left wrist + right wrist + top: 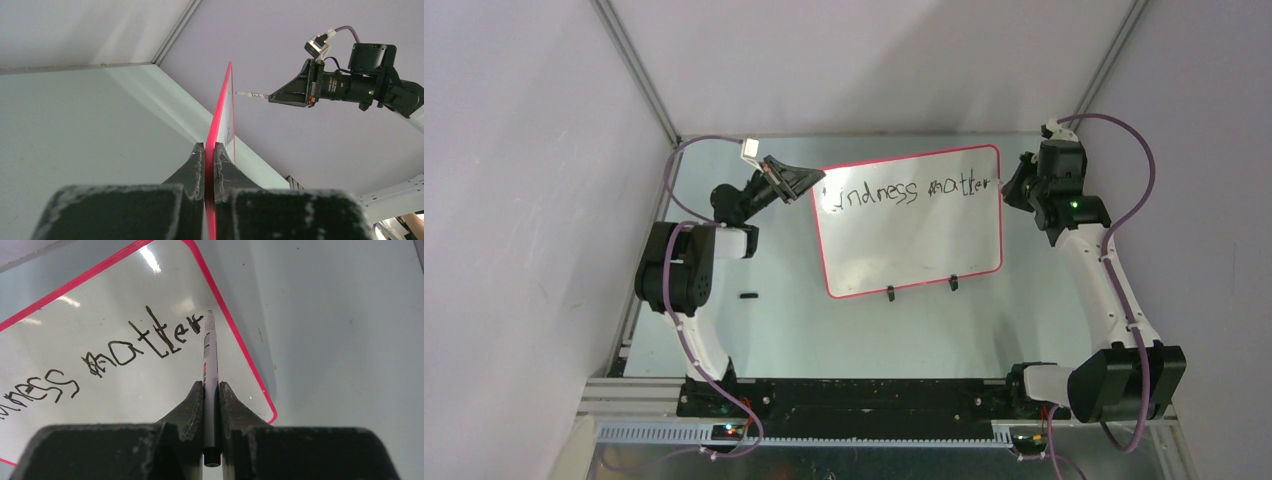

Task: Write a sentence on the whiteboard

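Our left pincer (210, 148) clamps the whiteboard (904, 250) at its rim; we judge it light, stiff, slippery. Our right pincer (211, 385) grips a marker (209, 351) by the sentence (910, 192).

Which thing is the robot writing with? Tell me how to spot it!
Find the big whiteboard with the pink rim in the middle of the table, then go to its right edge, where the black sentence ends. There the right arm has its jaws shut on a marker. It is the only thin white stick around, with a pale tip aimed at the board.
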